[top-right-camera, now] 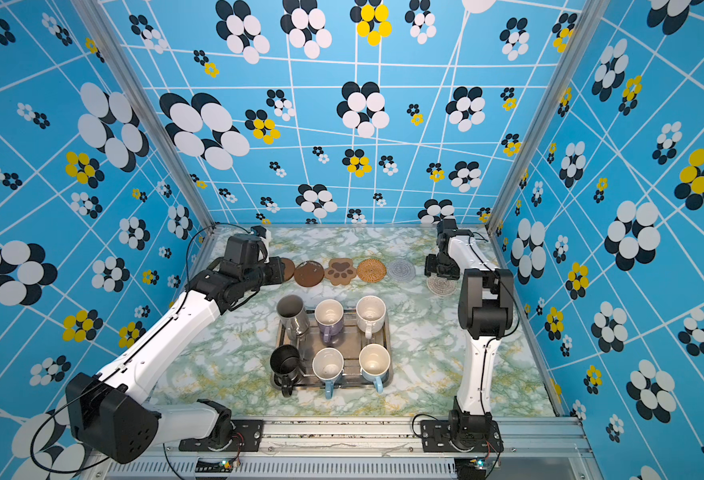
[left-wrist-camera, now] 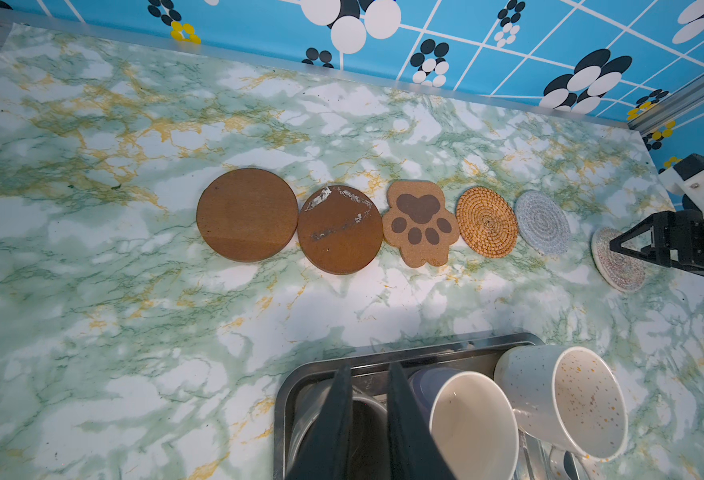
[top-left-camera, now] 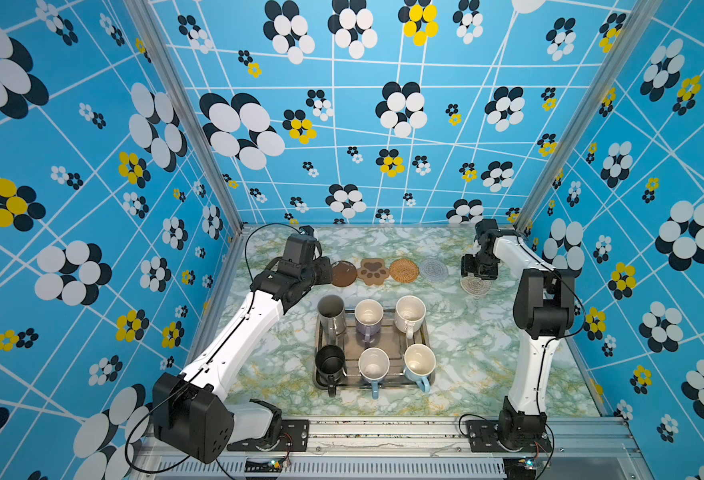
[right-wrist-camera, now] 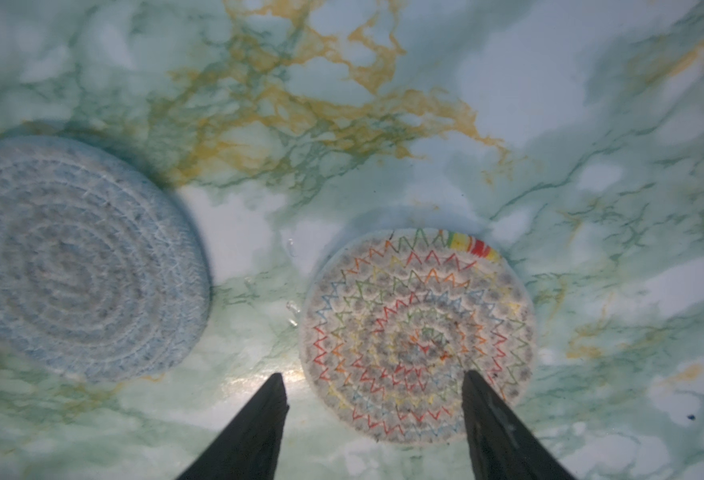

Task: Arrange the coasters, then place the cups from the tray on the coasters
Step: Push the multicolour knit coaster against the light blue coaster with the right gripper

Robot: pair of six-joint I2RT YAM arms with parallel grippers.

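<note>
The right gripper (right-wrist-camera: 374, 375) is being held low over the stitched pale coaster (right-wrist-camera: 416, 332), its fingers spread wide and grasping nothing. One fingertip is being poised over the mat's surface and the other just off its edge, above the bare table (right-wrist-camera: 549, 124). Whether either is touching cannot be told. The mat is lying flat, mostly beyond the fingertips and out of line with the row. The blue-grey coaster (right-wrist-camera: 80, 257) is lying near, outside the finger that is off the mat. Further along are the rattan coaster (left-wrist-camera: 487, 222), paw-print coaster (left-wrist-camera: 418, 222), scuffed brown disc (left-wrist-camera: 339, 228) and plain brown disc (left-wrist-camera: 247, 214).

The left gripper (left-wrist-camera: 370, 368) is being held aloft, its fingers nearly together with a narrow gap and nothing in it. All six cups (top-left-camera: 369, 316) are standing on the tray (top-left-camera: 391, 345), and none is on a coaster yet.

If the right fingers are closed as they stand, the thin, soft mat is likely to be buckled or skidded rather than lifted, because one finger is bearing on its top instead of past its rim. If it is dragged towards the row, the blue-grey coaster could be shoved and the line disturbed. If it is pressed too hard, the fingertips could be jammed against the table.
</note>
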